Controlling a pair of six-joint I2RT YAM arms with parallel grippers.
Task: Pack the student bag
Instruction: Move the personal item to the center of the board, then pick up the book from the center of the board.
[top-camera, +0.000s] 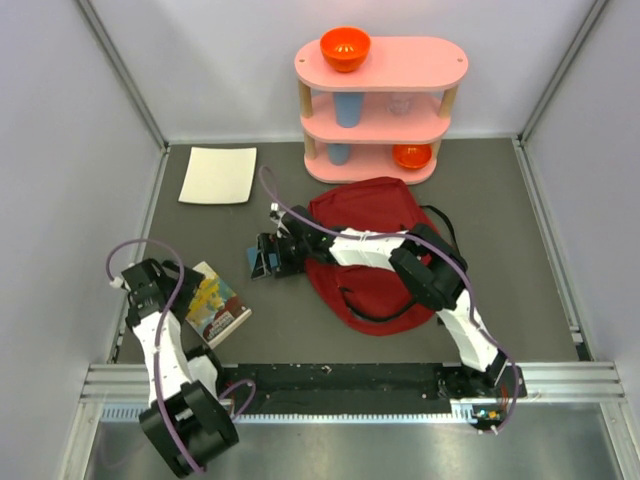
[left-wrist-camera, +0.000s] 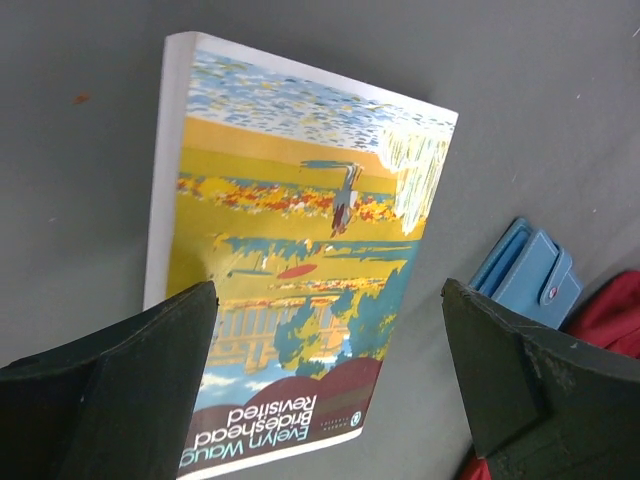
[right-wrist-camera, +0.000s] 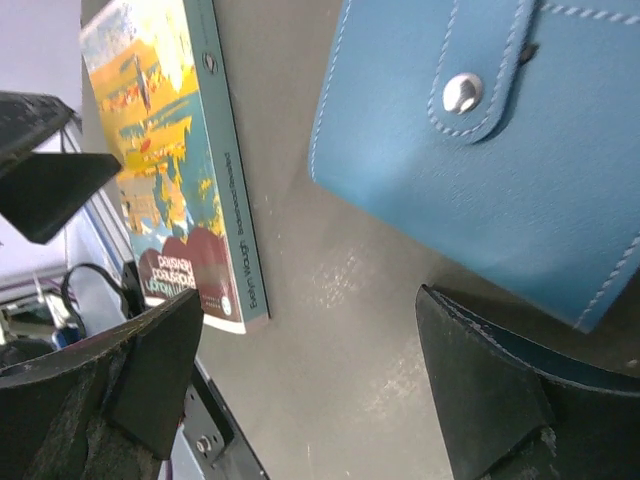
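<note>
The grey table (top-camera: 500, 200) carries a pink shelf (top-camera: 420, 62) with three levels at its far edge. On the top level sits one orange bowl (top-camera: 345, 47). The middle level has one blue cup (top-camera: 347, 108) and, beside it, something that is perhaps a clear glass (top-camera: 400, 103); it is too faint to be sure. The bottom level has a second blue cup (top-camera: 340, 153) and a second orange bowl (top-camera: 412, 155).

The student bag (top-camera: 365, 205) lies flat just in front of the shelf, under the right arm. Whether it has anything inside, I cannot tell.

One white square sheet (top-camera: 218, 175) lies at the far left. One paperback book (left-wrist-camera: 300, 250) lies at the near left, and one blue wallet (right-wrist-camera: 480, 130) with a snap lies between the book and the bag.

The left gripper (left-wrist-camera: 328, 300) hangs above the book, jaws wide apart, holding nothing. The right gripper (right-wrist-camera: 310, 300) is also spread wide at the wallet's edge, gripping nothing.
</note>
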